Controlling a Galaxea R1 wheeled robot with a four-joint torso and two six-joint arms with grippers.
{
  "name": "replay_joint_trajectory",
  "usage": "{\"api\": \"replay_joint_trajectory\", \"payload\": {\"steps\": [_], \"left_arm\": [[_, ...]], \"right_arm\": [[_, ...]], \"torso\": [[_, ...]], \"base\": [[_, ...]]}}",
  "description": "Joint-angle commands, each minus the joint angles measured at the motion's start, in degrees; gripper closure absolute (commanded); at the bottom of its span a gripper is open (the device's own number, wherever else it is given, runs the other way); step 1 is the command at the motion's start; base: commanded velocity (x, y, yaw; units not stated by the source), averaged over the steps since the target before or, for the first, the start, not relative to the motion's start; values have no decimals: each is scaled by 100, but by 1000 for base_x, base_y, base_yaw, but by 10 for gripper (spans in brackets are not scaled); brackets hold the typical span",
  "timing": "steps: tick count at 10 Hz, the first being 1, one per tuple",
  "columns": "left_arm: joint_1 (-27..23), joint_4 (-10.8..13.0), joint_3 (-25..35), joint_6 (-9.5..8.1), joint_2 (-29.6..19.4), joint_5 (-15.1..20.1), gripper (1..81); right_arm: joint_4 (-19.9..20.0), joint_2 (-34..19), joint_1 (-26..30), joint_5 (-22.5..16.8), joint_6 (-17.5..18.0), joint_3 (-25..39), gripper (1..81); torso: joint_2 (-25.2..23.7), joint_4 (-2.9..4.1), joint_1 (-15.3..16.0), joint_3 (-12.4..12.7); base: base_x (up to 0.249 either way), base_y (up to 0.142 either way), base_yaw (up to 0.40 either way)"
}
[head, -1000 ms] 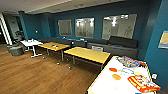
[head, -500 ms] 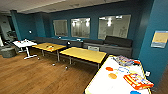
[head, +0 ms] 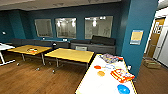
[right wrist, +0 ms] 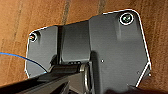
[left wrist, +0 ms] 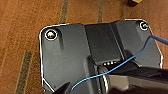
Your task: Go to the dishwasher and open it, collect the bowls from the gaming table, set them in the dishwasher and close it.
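the gaming table [head: 93,83], white-topped and yellow-rimmed, is being seen low on the right, carrying an orange bowl [head: 101,73], a red-orange bowl [head: 97,67] and a blue bowl [head: 123,89]. it is best being approached squarely, stopping close beside. finger positions cannot be told.

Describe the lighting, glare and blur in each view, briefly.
Head view: soft and blurred throughout; ceiling lights glare as bright reflections in the wall windows; the gaming table is brightly lit, the blue bowl smeared at its edges; straight lines bow from the wide angle. Left wrist view: even light, a sheen on the dark plate. Right wrist view: the wooden floor is warm and blurred.
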Motion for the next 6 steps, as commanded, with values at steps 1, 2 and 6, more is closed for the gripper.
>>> {"api": "replay_joint_trajectory", "payload": {"steps": [1, 2, 6], "left_arm": [[-316, 7, -3, 18, 5, 289, 10], [-316, 7, -3, 18, 13, 280, 10], [-316, -36, -3, 18, 4, 289, 10]], "right_arm": [[-16, 14, 301, -268, -1, 2, 10], [-16, 22, 302, -268, -1, 20, 10], [-16, 23, 301, -268, -10, 20, 10]], "torso": [[0, 0, 0, 0], [0, 0, 0, 0], [0, 0, 2, 0]], "base": [[0, 0, -384], [0, 0, -383], [0, 0, -258]]}}
